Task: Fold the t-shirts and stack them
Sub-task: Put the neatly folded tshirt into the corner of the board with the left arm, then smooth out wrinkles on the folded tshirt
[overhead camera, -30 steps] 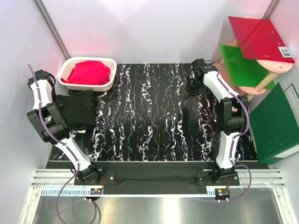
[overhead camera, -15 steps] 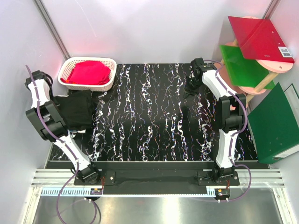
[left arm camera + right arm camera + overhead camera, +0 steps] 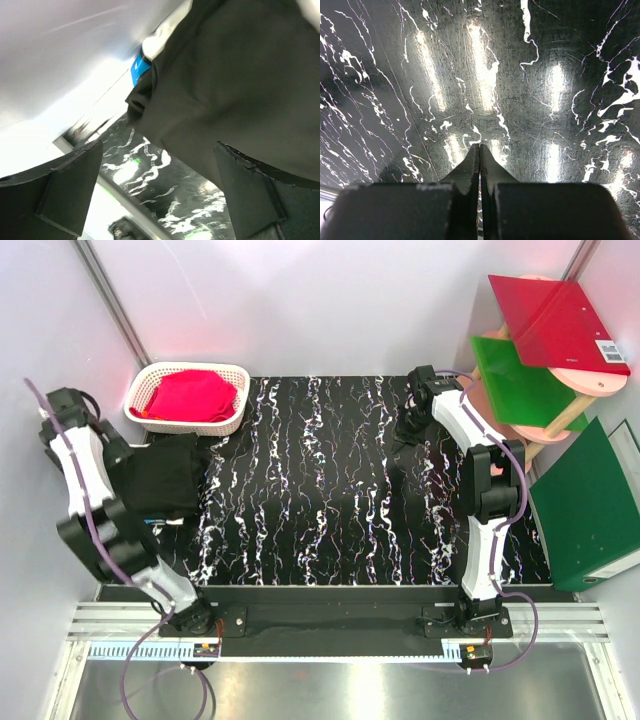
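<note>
left arm's swung outward, left tool (image 3: 157, 172) now wide apart & empty. folded black t-shirts (image 3: 165, 478) lie on bench (image 3: 330, 490) just in front of white basket (image 3: 190, 367). right tool (image 3: 480, 150) pinched together, empty, well right of basket. i reckon near done; can't tell stack count.

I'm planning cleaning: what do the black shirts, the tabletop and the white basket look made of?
The black shirts: soft matte fabric, probably cotton knit; they drape and crease. The tabletop: hard, glossy black with white veining, perhaps marble-look laminate; bright reflections streak it. The white basket: apparently moulded plastic, with a lattice wall.
</note>
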Action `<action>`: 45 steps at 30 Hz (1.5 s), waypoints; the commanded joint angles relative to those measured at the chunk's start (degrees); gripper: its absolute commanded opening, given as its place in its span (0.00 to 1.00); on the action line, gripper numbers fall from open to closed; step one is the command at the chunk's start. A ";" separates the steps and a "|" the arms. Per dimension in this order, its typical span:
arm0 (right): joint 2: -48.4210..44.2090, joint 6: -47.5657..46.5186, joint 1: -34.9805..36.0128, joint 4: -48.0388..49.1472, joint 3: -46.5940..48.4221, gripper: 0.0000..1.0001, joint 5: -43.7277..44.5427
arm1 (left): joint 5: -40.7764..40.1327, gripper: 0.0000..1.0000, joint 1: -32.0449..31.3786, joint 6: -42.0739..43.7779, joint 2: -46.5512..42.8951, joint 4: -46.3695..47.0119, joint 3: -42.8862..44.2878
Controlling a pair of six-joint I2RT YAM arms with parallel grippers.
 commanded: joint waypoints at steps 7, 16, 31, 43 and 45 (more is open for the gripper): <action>0.96 -0.12 -0.39 -0.22 2.15 0.00 -0.03 | 41.10 0.00 -0.28 -9.84 -17.09 17.02 -13.47; 0.26 -0.21 -0.39 0.05 -0.22 0.00 0.23 | 79.15 0.00 1.04 -36.10 -7.76 56.69 -42.12; 0.43 -1.35 -0.30 0.40 -0.40 0.00 1.37 | 48.36 0.00 2.80 -20.05 1.38 24.46 -26.10; 0.17 -1.97 -0.65 0.31 -0.83 0.00 1.29 | 36.68 0.00 2.62 -8.62 8.76 11.59 -11.91; -0.01 -2.06 -0.65 0.31 -1.18 0.00 1.37 | 38.81 0.00 2.53 -7.04 8.60 11.76 -12.70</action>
